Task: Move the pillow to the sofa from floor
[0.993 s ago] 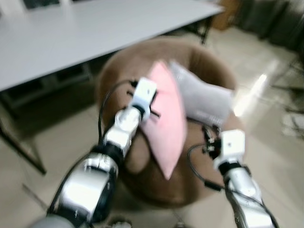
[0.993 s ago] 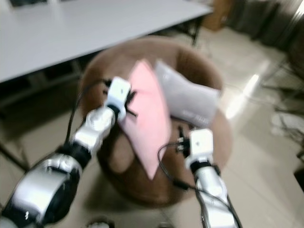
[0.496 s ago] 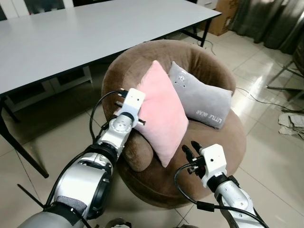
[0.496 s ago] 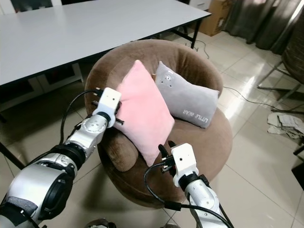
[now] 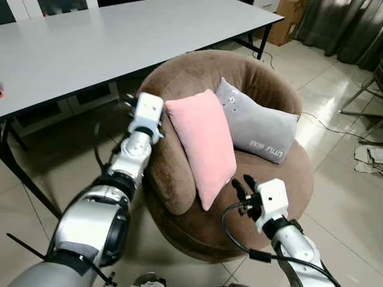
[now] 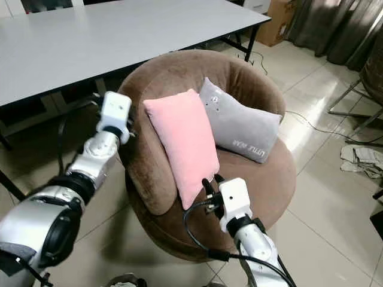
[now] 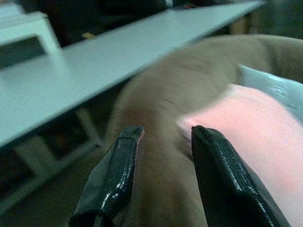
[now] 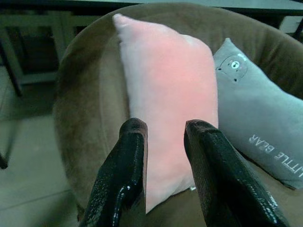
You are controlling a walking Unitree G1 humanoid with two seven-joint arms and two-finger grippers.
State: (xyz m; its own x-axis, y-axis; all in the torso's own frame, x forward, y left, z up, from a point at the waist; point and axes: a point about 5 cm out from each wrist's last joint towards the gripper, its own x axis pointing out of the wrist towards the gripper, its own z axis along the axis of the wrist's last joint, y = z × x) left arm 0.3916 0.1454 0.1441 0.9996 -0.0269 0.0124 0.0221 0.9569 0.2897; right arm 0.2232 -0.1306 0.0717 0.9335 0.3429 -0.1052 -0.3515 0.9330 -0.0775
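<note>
A pink pillow (image 5: 203,143) stands on edge in the round brown sofa (image 5: 179,72), leaning against its left inner wall. A grey pillow (image 5: 260,128) with lettering rests against the backrest behind it. My left gripper (image 7: 163,132) is open with nothing between its fingers, and hovers by the sofa's left rim, apart from the pink pillow (image 7: 265,137). Low in front of the seat, my right gripper (image 5: 242,182) is open just right of the pink pillow's bottom corner, pointing at that pillow (image 8: 170,94) without holding it.
A long grey table (image 5: 90,42) stands behind and left of the sofa, with its dark leg (image 5: 24,179) near my left arm. A cardboard box (image 5: 287,12) and curtains (image 5: 353,30) are at the back right. Metal chair legs (image 5: 359,98) and floor clutter (image 5: 368,155) lie to the right.
My left gripper has let go of the pink pillow and drawn back left to the sofa's rim. The pillow has settled upright on the seat. The right gripper has moved sideways and slightly down.
</note>
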